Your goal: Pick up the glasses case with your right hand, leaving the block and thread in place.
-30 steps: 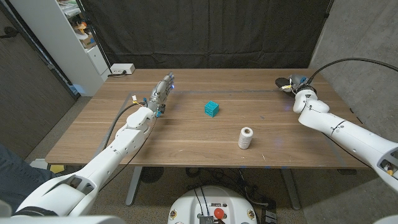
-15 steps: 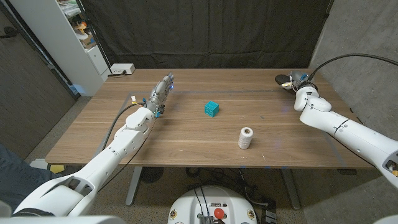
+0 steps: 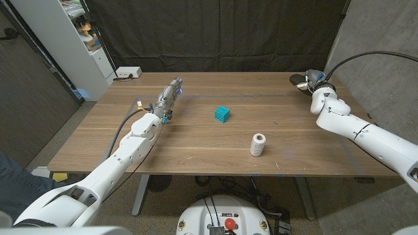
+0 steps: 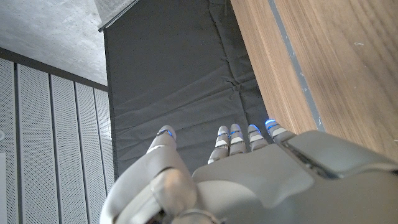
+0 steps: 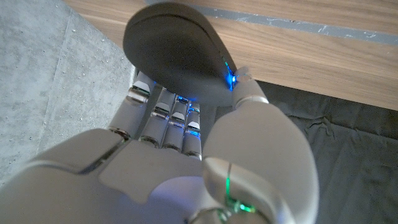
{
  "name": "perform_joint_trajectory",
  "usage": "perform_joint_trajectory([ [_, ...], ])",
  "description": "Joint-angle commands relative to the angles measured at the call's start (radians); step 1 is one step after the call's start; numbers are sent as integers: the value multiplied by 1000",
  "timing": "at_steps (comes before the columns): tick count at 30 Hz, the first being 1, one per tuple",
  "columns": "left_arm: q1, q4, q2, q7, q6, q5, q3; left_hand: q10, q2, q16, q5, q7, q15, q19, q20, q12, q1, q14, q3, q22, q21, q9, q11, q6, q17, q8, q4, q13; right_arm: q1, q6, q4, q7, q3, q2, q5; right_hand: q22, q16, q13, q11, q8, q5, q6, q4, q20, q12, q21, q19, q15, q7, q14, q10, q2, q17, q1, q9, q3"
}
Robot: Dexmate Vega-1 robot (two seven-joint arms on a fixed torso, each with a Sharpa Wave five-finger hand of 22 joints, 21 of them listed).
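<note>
Dark curtain [image 3: 222, 32] hangs behind the wooden counter [image 3: 196, 147], with a concrete wall off to the 3 o'clock side and a white shelf unit [image 3: 85, 39] up around 10 o'clock. A small white box [image 3: 128, 72] with a cable sits at the counter's far edge near that shelf.

Right robot hand [image 3: 312, 81] is up at the 1 o'clock corner of the counter, gripping the glasses case [image 5: 177, 56]. The right wrist view shows it pretty well: a dark rounded shell with fingers [image 5: 165, 115] wrapped under it and the thumb pressed on from the other side. In the head view the case is just a dark bit poking out of the hand, and I can't tell from that angle whether it's clear of the wood or touching it.

Teal block [image 3: 222, 115] sits near the middle of the counter. White thread spool [image 3: 258, 144] stands upright at about 5 o'clock from the block, well apart from it, closer to the robot.

Left robot hand [image 3: 168, 98] is out at around 10 o'clock from the block, fingers stretched straight and held close together, holding nothing.
</note>
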Motion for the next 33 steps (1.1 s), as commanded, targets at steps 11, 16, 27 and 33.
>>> perform_joint_trajectory([
  [11,1,5,4,-12,-10,-5,-5,2,9,3,1,3,6,-3,-5,-1,2,0,5,5,4,4,5,5,3,2,-6,2,-16,-28,-88,9,37,-26,-22,4,4,7,3,5,5,25,6,-41,2,6,51,-19,-15,15,17,57,5,49,5,1],
  [16,2,1,6,-13,-8,-5,-5,2,10,3,1,3,5,-3,-6,-1,2,0,6,6,4,4,4,6,3,2,-6,2,-19,-33,-100,10,45,-31,-25,4,3,8,2,6,5,28,7,-41,3,6,52,-18,-17,16,21,58,5,49,5,0],
  [27,0,0,9,-18,-5,-5,-4,2,10,3,0,4,6,-3,-4,-1,3,1,7,6,4,4,4,5,3,1,-7,2,-34,-51,-137,12,63,-47,-29,4,3,9,1,5,4,30,7,-41,2,5,52,-18,-16,19,24,58,6,51,5,-2],
  [33,3,-8,11,-17,-6,-5,-5,2,10,3,0,3,6,-3,-4,-1,3,1,8,6,4,4,4,7,3,2,-8,2,-41,-58,-150,17,69,-55,-28,4,11,9,2,5,4,32,7,-44,1,6,55,-23,-17,30,25,61,12,52,5,-3],
])
